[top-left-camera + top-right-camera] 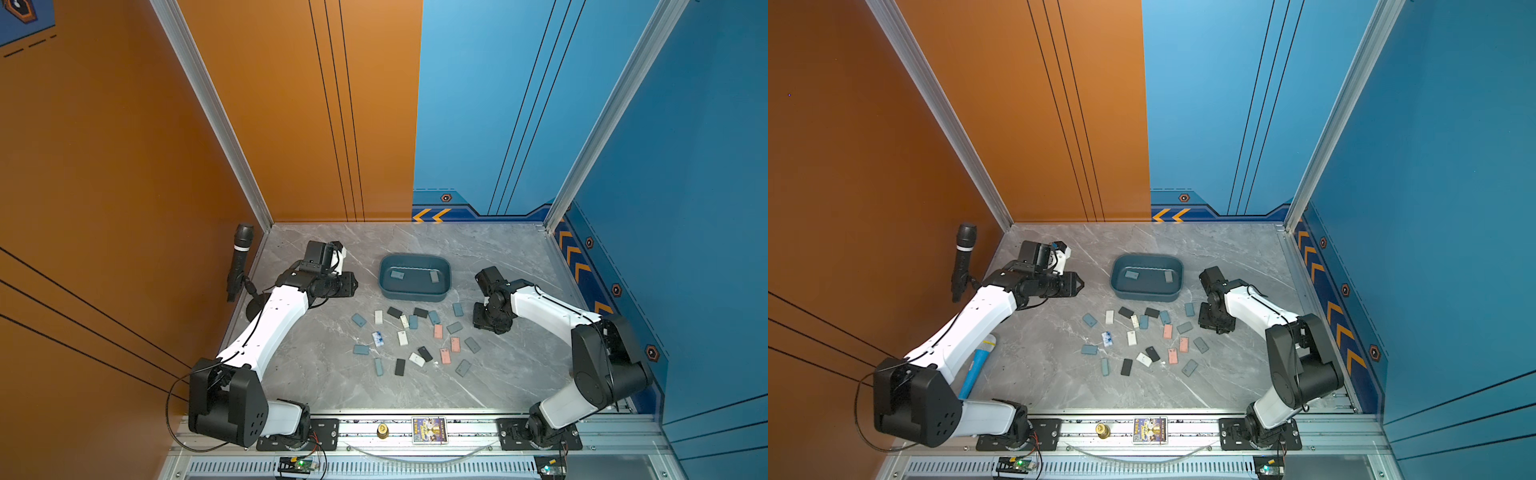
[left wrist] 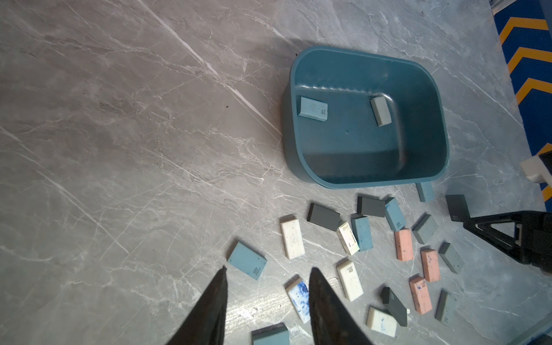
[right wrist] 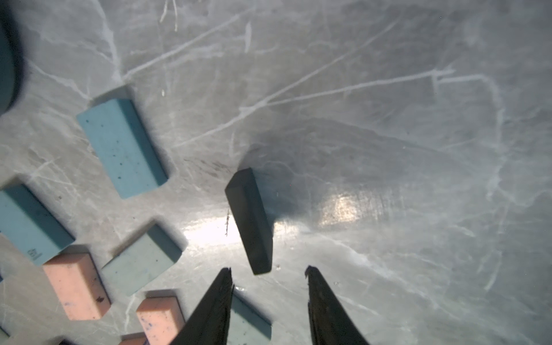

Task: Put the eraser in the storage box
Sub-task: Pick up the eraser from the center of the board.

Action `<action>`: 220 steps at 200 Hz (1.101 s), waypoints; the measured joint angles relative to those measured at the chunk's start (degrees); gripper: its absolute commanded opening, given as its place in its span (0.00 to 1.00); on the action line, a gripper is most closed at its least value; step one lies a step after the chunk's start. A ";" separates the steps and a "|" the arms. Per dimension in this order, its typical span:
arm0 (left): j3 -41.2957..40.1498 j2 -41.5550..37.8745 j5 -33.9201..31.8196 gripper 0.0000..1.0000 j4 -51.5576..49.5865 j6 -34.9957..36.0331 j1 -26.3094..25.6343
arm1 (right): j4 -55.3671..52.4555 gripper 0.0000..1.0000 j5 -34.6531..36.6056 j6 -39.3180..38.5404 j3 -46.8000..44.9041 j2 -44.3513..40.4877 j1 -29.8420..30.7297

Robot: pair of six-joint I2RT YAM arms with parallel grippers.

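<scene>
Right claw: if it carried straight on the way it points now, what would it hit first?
Most likely the dark grey eraser just ahead of the right claw, though depth is unclear.

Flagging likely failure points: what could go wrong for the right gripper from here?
The right gripper, open, has the dark eraser just ahead, skewed to its jaws; closing may push or pivot it instead of gripping. A grey-blue eraser lies close by the gripper and could get nudged or caught too.
</scene>
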 measured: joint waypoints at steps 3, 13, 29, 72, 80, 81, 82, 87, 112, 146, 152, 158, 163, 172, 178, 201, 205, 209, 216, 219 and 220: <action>0.00 -0.02 0.09 0.45 0.07 0.00 0.00 | 0.04 0.38 0.07 -0.04 0.15 0.24 0.00; -0.02 -0.02 0.31 0.45 0.39 0.00 0.11 | 0.00 0.36 0.26 -0.02 1.01 1.16 0.00; -0.02 -0.02 0.33 0.45 0.90 0.00 0.33 | 0.02 0.33 0.44 -0.04 2.51 2.75 0.00; -0.02 -0.02 0.50 0.45 1.20 -0.02 0.85 | -0.22 0.09 1.18 -0.28 4.44 5.86 0.00; -0.02 -0.02 0.50 0.45 1.20 -0.07 0.94 | -0.33 0.06 1.20 -0.07 4.57 5.86 0.00; -0.02 -0.02 0.50 0.45 1.20 -0.11 0.94 | -0.33 0.06 1.18 -0.09 4.59 5.86 0.00; -0.02 -0.02 0.50 0.45 1.20 -0.13 0.94 | -0.35 0.05 1.20 -0.09 4.59 5.86 0.00; -0.02 -0.02 0.50 0.45 1.20 -0.15 0.98 | -0.37 0.04 1.25 -0.07 4.63 5.86 0.00; -0.02 -0.02 0.52 0.45 1.20 -0.17 1.05 | -0.48 0.00 1.27 -0.07 4.68 5.88 0.00; -0.02 -0.02 0.55 0.45 1.20 -0.17 1.09 | -3.06 0.00 1.57 -0.07 7.85 5.88 0.44; -0.02 -0.02 0.57 0.45 1.20 -0.17 1.11 | -3.58 0.00 1.77 -0.07 9.03 5.88 0.79; -0.02 -0.02 0.57 0.45 1.20 -0.17 1.16 | -4.33 0.00 2.12 -0.09 10.47 5.86 1.25; -0.02 -0.02 0.70 0.45 1.20 -0.17 1.22 | -4.92 0.00 2.40 -0.07 12.02 5.86 1.84; -0.02 -0.02 0.85 0.45 1.20 -0.20 1.33 | -5.64 0.00 2.56 -0.09 14.86 5.86 3.04; -0.02 -0.02 0.94 0.45 1.20 -0.20 1.44 | -6.08 0.00 2.69 -0.09 17.09 5.86 3.93; -0.04 -0.02 1.16 0.45 1.20 -0.24 1.60 | -6.60 0.01 2.54 -0.22 25.35 5.86 7.34; -0.02 -0.02 1.18 0.45 1.20 -0.31 1.60 | -6.62 0.01 2.49 -0.31 27.08 5.99 8.09; -0.04 -0.02 1.31 0.45 1.22 -0.42 1.64 | -6.82 0.01 2.36 -0.35 28.50 6.19 8.55; -0.09 -0.02 1.49 0.45 1.25 -0.61 1.66 | -6.93 0.01 2.19 -0.52 31.12 6.78 9.29; -0.11 -0.02 1.57 0.45 1.27 -0.61 1.68 | -6.93 0.01 2.03 -0.57 32.35 7.28 9.62; -0.13 -0.02 1.64 0.45 1.29 -0.63 1.70 | -6.95 0.01 1.97 -0.57 32.94 7.52 9.77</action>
